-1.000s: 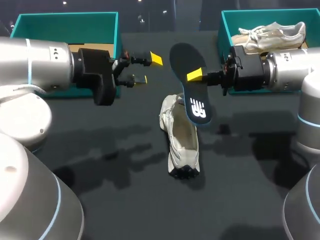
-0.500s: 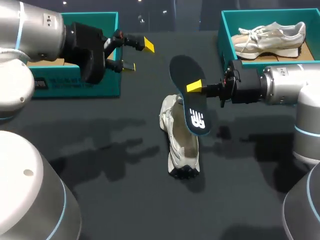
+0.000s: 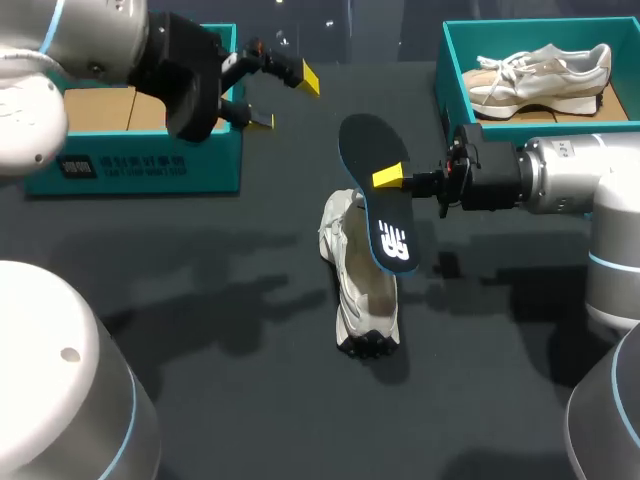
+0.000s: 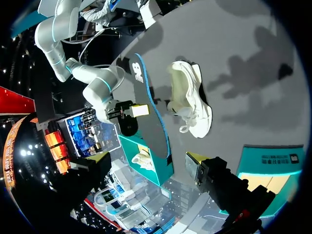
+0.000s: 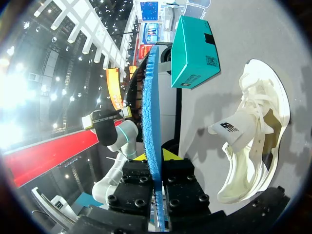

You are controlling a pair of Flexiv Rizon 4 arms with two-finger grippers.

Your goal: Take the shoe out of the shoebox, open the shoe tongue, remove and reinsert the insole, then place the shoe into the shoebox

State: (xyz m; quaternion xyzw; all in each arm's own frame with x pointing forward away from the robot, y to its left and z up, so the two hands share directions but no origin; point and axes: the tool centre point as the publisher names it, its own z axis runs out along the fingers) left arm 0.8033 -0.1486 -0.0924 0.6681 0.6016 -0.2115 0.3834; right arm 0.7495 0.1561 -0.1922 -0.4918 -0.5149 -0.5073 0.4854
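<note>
Rising toward one o'clock, the left pincer (image 3: 285, 98) is hanging open while the right pincer (image 3: 392, 180) is gripping the insole (image 3: 365, 140) above the shoe (image 3: 365, 290) lying mid-surface (image 3: 200, 300), and should be lining it up lengthwise with the opening.

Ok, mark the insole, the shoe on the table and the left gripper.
insole (image 3: 385, 212): head view, dark face just below the yellow fingertip.
shoe on the table (image 3: 366, 290): head view, its open inside.
left gripper (image 3: 285, 100): head view, midway between its yellow tips.
</note>
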